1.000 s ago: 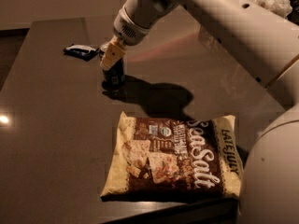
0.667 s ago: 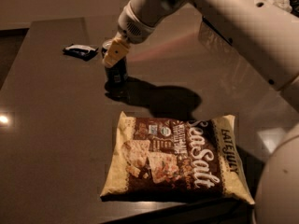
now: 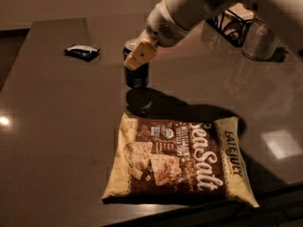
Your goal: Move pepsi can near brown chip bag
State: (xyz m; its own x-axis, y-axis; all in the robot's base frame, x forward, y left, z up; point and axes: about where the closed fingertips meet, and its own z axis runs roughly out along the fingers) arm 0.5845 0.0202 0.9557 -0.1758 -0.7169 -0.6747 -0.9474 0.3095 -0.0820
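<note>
The pepsi can (image 3: pixel 136 76), small and dark navy with a silver top, is held upright in the air just beyond the far left corner of the brown chip bag (image 3: pixel 176 161). The bag lies flat near the table's front edge, brown with cream-yellow edges and white "Sea Salt" script. My gripper (image 3: pixel 138 56) comes down from the upper right and is shut on the can's upper part. One pale yellow finger (image 3: pixel 141 54) covers the can's top front; the other finger is hidden behind the can. A short gap of dark table separates the can and the bag.
A small flat dark wrapper with a white patch (image 3: pixel 83 52) lies at the far left. A black wire rack (image 3: pixel 231 25) and a silvery container (image 3: pixel 260 39) stand at the back right. The table's front edge runs just below the bag.
The gripper has carried the can to the right and a little nearer the bag. The bag and the wrapper have not moved.
</note>
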